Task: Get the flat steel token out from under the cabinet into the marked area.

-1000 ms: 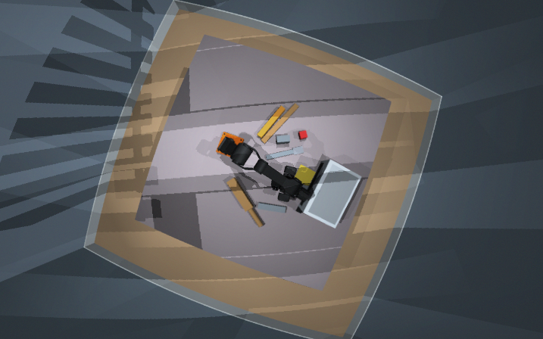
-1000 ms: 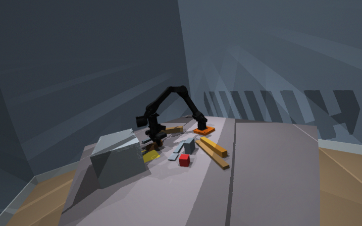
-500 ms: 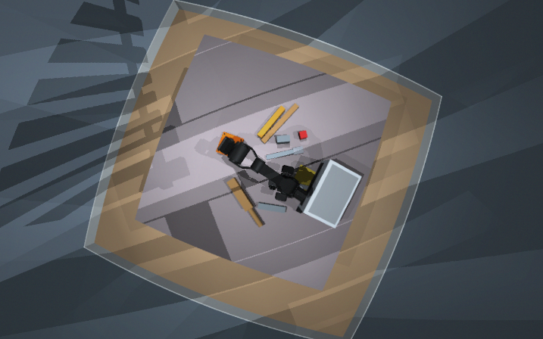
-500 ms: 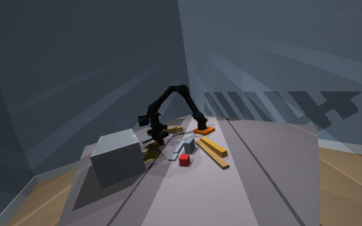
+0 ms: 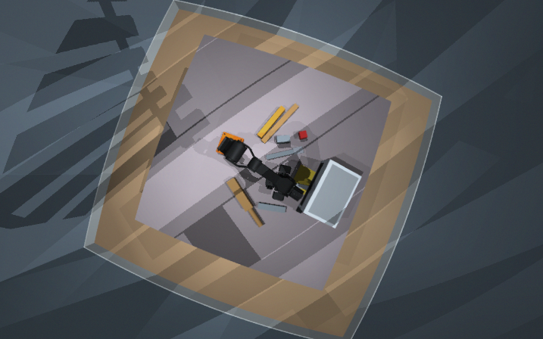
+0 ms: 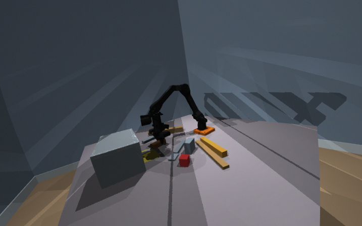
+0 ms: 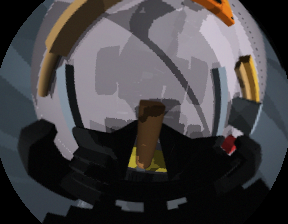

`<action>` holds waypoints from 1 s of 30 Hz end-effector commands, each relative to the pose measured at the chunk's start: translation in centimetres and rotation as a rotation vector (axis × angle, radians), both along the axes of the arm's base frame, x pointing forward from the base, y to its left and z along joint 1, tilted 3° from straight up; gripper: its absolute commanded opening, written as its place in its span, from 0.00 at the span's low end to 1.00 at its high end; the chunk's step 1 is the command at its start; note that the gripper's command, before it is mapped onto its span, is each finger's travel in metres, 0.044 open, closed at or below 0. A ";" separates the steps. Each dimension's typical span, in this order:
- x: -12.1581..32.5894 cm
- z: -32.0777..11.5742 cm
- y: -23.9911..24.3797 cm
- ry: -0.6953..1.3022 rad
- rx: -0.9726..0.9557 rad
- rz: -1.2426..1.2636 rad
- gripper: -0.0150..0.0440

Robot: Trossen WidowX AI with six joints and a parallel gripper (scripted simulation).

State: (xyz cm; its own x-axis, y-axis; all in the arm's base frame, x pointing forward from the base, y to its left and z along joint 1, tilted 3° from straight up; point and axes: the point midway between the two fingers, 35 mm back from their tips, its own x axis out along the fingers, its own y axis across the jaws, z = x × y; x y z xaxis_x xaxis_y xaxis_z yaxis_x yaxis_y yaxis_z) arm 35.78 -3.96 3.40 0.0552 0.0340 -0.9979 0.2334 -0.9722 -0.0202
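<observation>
The cabinet [image 5: 335,192] [image 6: 117,158] is pale blue-grey, the marked area [image 5: 307,175] [image 6: 150,155] [image 7: 156,162] yellow, mottled by dark shadow. The cube [image 5: 303,135] [image 6: 184,160] [image 7: 228,145] is red, the arm's base plate [image 5: 238,138] [image 6: 208,131] orange, the arm [image 5: 269,173] [image 6: 163,101] black. The table [image 5: 264,84] [image 6: 247,182] is greyish mauve, striped with shadows.

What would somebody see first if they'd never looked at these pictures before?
Probably the big pale cabinet, standing on the table at the far end of the black arm's reach. Next might come the bright orange base under the arm, and the little red cube near the grey block.
</observation>
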 end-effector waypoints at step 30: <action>-3.7 -0.3 -1.0 0.004 0.001 0.003 0.25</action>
